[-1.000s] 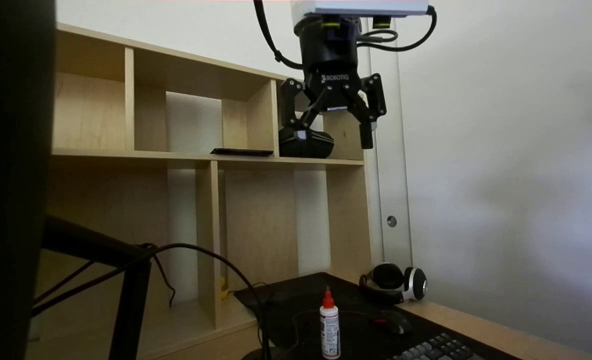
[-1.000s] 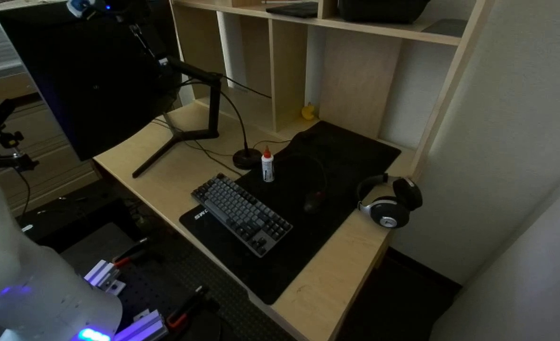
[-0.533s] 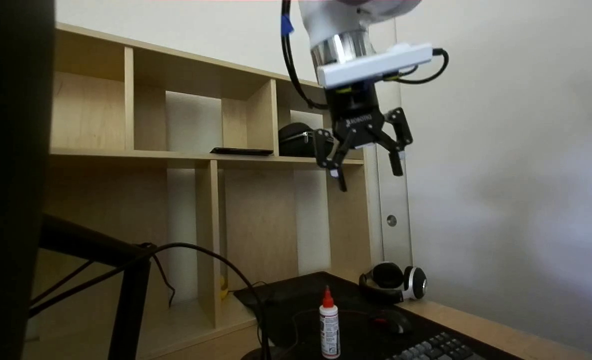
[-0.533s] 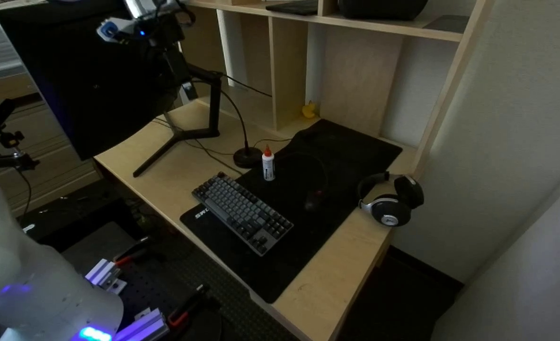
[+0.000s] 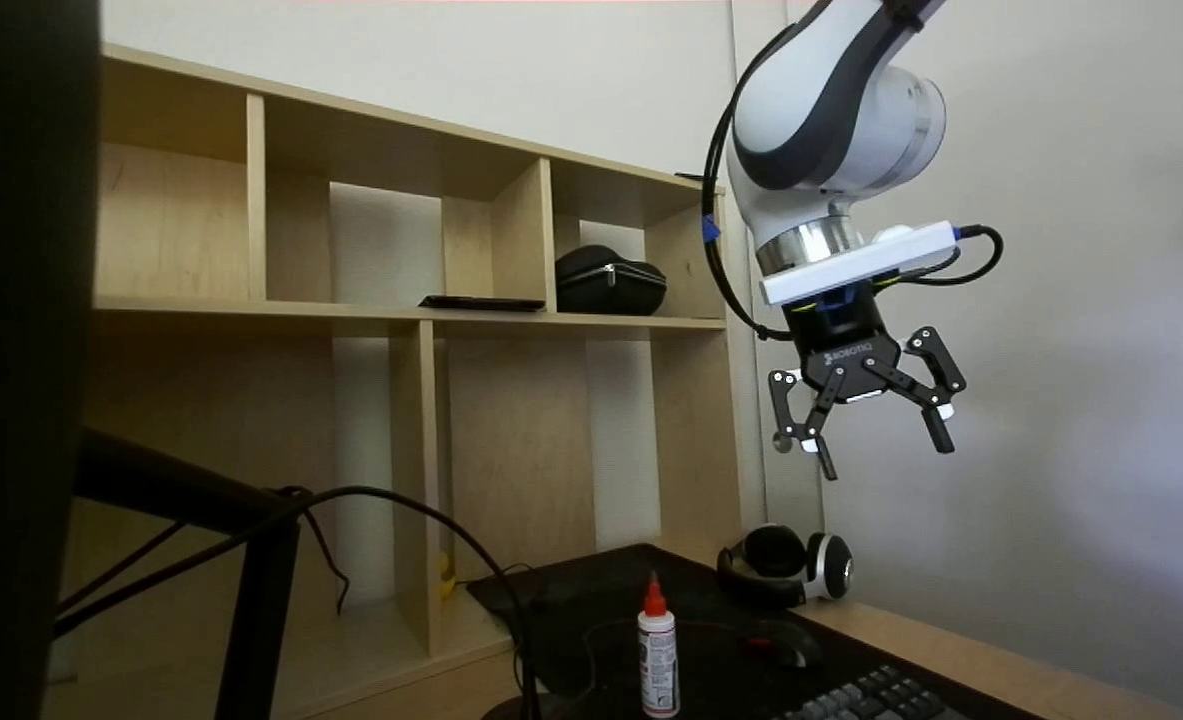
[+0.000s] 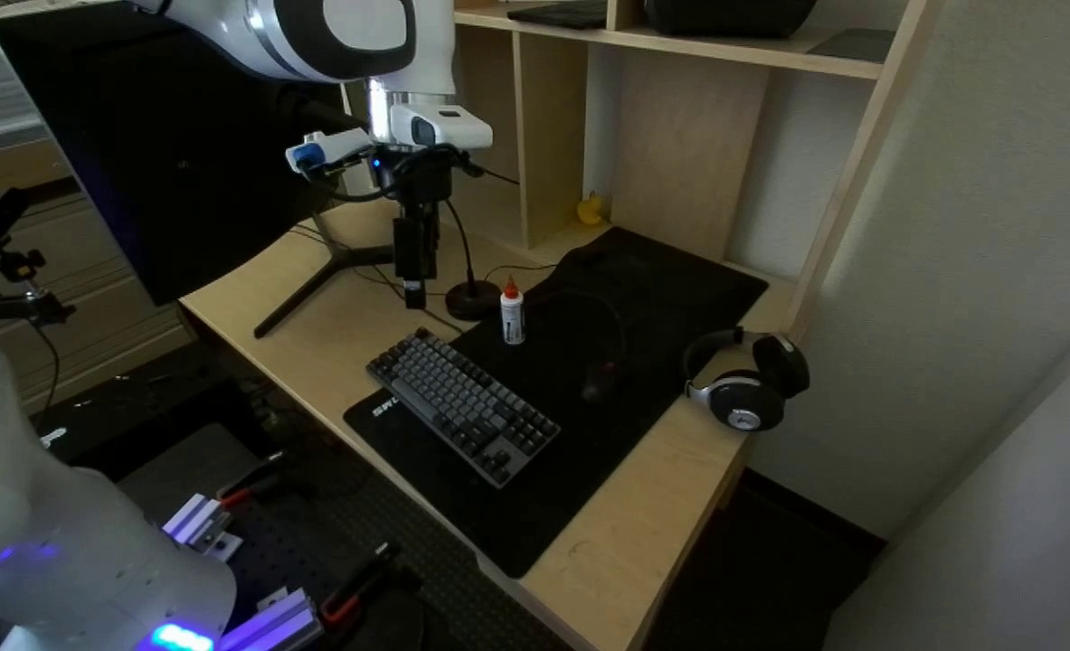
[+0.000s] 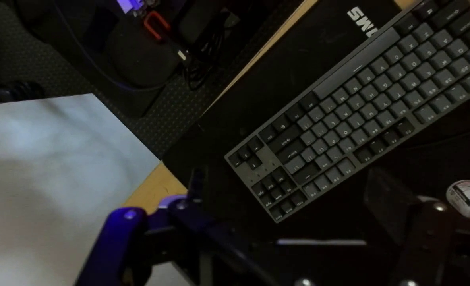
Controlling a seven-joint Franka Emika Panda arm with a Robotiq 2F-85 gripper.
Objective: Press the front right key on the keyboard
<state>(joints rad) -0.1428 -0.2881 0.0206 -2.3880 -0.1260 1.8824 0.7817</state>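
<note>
The flat dark keyboard [image 6: 464, 407] lies on a black desk mat and shows only partly in an exterior view [image 5: 871, 695]. In the wrist view the keyboard [image 7: 350, 107] lies diagonally, with its front right corner key [image 7: 235, 160], an arrow key, visible. My gripper [image 5: 885, 460] is open and empty, fingers pointing down and slightly tilted, well above the desk. It shows side-on in an exterior view [image 6: 415, 294], with its tips in the air. In the wrist view the fingers of the gripper [image 7: 290, 190] stand wide apart, with the keyboard's right end between and beyond them.
A small white bottle with a red cap [image 6: 512, 318] stands behind the keyboard. A microphone base [image 6: 471, 300], a mouse [image 6: 600, 383] and headphones [image 6: 743, 389] are on the desk. A monitor [image 6: 182, 163] stands beside, and a wooden shelf [image 5: 491, 320] rises behind.
My gripper has come down and moved to the right in both exterior views, and more of the arm shows. It stays open. The keyboard and bottle have not moved.
</note>
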